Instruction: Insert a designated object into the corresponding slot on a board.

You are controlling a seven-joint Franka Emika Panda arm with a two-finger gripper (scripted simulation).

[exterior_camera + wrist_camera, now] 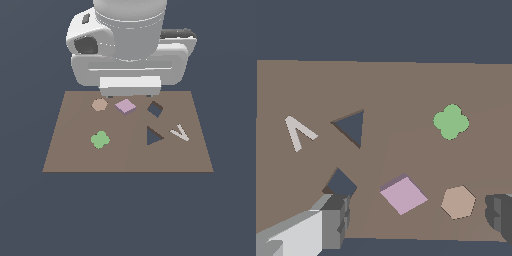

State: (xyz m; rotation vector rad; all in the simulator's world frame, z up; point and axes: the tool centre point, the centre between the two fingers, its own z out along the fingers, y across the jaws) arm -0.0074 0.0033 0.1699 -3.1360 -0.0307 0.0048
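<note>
The designated object, a flat pink-lilac square block (125, 106) (403, 195) turned like a diamond, lies on the brown board (125, 156) (396, 85) near its far edge. The slot (155, 109) (341, 183), a dark diamond-shaped cut-out, sits just to the block's right in the exterior view. My gripper (130, 94) (416, 219) hangs open above the board's far edge, over the block and holding nothing. In the wrist view one finger (333, 220) shows beside the slot and the other finger (501, 216) past the hexagon, with the block lying between them.
A tan hexagon (99, 104) (458, 202) lies beside the block on the exterior view's left. On the board there are also a green clover piece (100, 139) (451, 122), a dark triangular cut-out (153, 135) (352, 127) and a white V-shaped piece (180, 133) (298, 132).
</note>
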